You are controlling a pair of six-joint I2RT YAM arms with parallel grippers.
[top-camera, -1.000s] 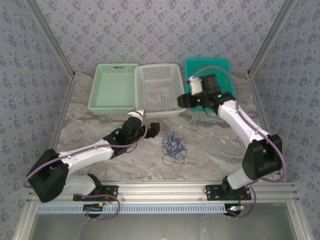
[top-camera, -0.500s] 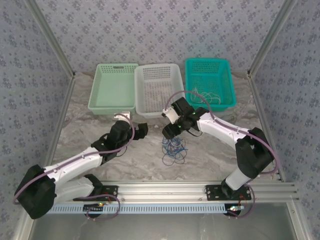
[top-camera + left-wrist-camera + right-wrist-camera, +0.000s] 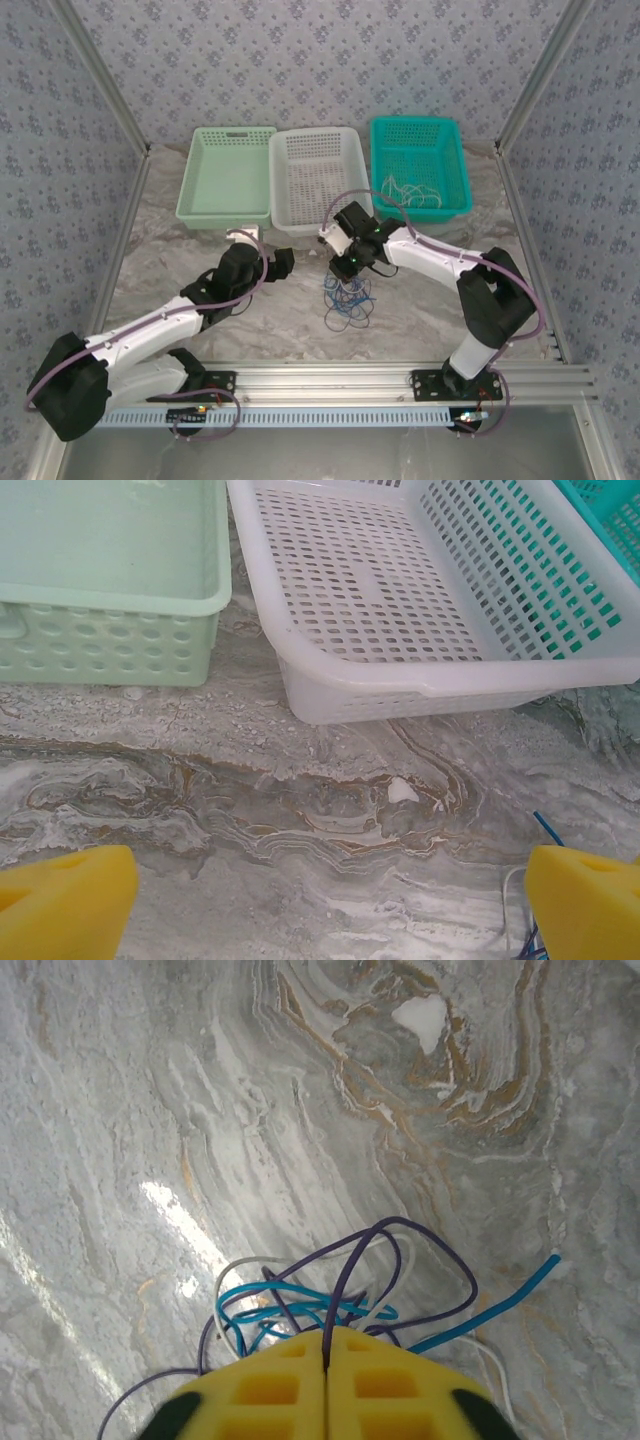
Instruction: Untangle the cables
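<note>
Marbled surface (image 3: 440,300). Whitish cables (image 3: 415,192) already in teal basket (image 3: 461,180). Tangle (image 3: 347,298) mid-surface, unsorted. Right jaws pinched shut on purple cable (image 3: 334,1300) at tangle. Left jaws wide open, empty, nearby.

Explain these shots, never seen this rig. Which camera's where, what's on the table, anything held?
Two robot arms at the near edge of a table. The wide picture is from a fixed camera above and behind them; the other two are from cameras on the wrists. On the table: pale green basket, white basket, teal basket holding whitish wires, and a tangle of blue, purple and whitish cables. The right arm has its yellow jaws shut on one purple strand. The left arm has its jaws wide open, empty.
</note>
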